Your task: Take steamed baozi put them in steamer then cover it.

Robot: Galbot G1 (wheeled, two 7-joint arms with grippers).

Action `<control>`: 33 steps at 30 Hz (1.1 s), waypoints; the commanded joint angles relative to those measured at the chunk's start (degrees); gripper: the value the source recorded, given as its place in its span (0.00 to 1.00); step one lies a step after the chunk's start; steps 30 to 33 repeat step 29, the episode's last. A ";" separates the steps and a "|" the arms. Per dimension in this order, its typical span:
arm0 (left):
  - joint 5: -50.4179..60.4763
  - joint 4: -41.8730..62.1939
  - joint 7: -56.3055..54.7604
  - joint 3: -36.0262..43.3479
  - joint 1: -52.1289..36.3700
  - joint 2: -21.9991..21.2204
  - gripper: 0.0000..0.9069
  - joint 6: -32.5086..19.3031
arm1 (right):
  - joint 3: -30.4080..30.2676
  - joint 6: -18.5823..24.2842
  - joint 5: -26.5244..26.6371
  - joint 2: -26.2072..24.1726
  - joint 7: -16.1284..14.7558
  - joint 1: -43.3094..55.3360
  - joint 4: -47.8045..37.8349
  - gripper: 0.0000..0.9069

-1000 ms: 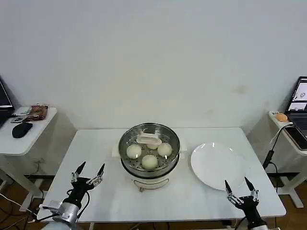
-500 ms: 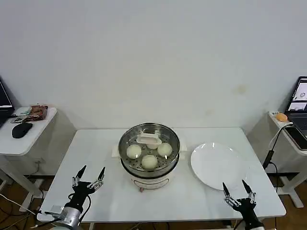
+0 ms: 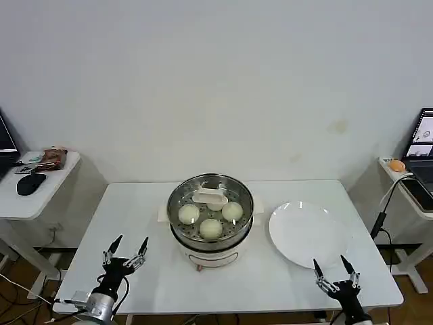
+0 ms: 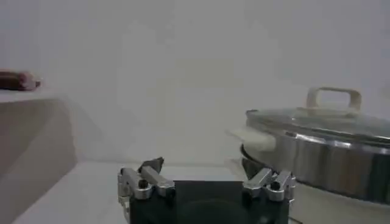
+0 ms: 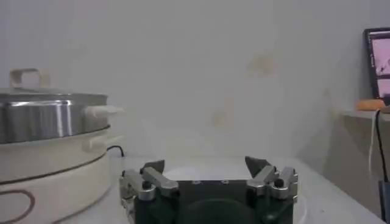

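Centre of white table (image 3: 149,223): steamer (image 3: 210,233) on white pot base, three steamed baozi (image 3: 211,229) visible inside through glass cover (image 3: 210,203), already seated on rim; a fourth likely behind the handle (image 3: 210,198).
Left gripper (image 3: 125,252) and right gripper (image 3: 336,276) low at near table edge, fingers spread, holding nothing.
Empty white plate (image 3: 308,234) just beside steamer.
Judged: cover rigid, fragile, slippery on glass; best taken by bar handle. Buns soft, light.
No readable labels or writing.
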 commanded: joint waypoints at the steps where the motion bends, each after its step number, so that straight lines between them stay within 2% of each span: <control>1: -0.45 -0.09 0.01 0.15 0.14 -0.03 1.00 -0.08 | -0.10 -0.22 -0.02 0.06 0.01 0.11 -0.23 1.00; 33: -2.04 0.34 0.12 -0.37 0.30 -0.18 1.00 1.15 | -0.02 -0.63 -0.17 0.27 -0.46 0.00 -0.43 1.00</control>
